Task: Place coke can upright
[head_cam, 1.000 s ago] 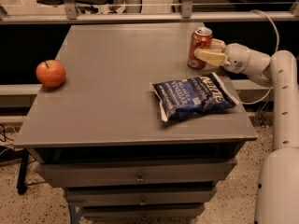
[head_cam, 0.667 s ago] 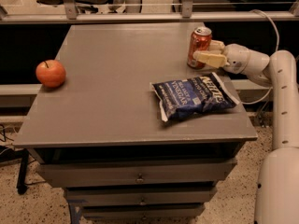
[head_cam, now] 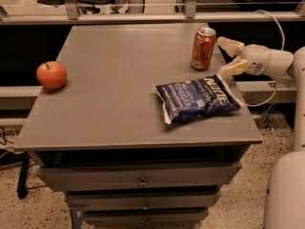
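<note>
The coke can [head_cam: 203,48] is a small red can with a silver top. It stands upright on the grey cabinet top [head_cam: 119,80], toward the back right. My gripper [head_cam: 228,56] is just right of the can, open, with one cream finger [head_cam: 230,46] behind and the other finger [head_cam: 232,67] in front. The fingers are apart from the can and hold nothing. The white arm reaches in from the right edge.
A blue chip bag [head_cam: 198,99] lies flat just in front of the can and under the gripper. A red-orange apple [head_cam: 51,75] sits near the left edge. Drawers are below the top. A rail and chairs stand behind.
The gripper has let go of the can and drawn back to the right with its fingers spread. The can stays standing upright where it was.
</note>
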Action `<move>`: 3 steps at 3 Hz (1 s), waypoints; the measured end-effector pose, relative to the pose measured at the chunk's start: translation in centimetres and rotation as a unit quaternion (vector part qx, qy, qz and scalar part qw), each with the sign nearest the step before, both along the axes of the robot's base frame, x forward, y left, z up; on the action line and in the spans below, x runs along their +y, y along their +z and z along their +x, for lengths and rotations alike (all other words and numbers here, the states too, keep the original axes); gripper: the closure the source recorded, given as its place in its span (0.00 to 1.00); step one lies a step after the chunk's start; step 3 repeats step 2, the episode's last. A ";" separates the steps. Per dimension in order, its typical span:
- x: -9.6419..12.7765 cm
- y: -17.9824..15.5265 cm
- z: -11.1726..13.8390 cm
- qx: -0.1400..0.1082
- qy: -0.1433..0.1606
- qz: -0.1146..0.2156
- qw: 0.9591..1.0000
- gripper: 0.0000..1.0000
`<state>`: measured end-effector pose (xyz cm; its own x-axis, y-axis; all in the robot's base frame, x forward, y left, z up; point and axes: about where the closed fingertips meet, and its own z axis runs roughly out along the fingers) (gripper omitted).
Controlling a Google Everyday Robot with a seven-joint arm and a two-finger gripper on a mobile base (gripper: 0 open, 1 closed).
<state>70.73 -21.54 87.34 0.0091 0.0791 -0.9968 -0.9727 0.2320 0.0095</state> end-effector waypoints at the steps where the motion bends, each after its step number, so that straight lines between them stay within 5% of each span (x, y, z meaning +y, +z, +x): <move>1: -3.8 1.8 -1.1 -0.005 -0.033 -0.038 0.999 0.00; 2: -7.4 5.1 -2.0 -0.026 -0.088 -0.078 0.993 0.00; 3: -7.4 5.1 -2.0 -0.026 -0.088 -0.078 0.993 0.00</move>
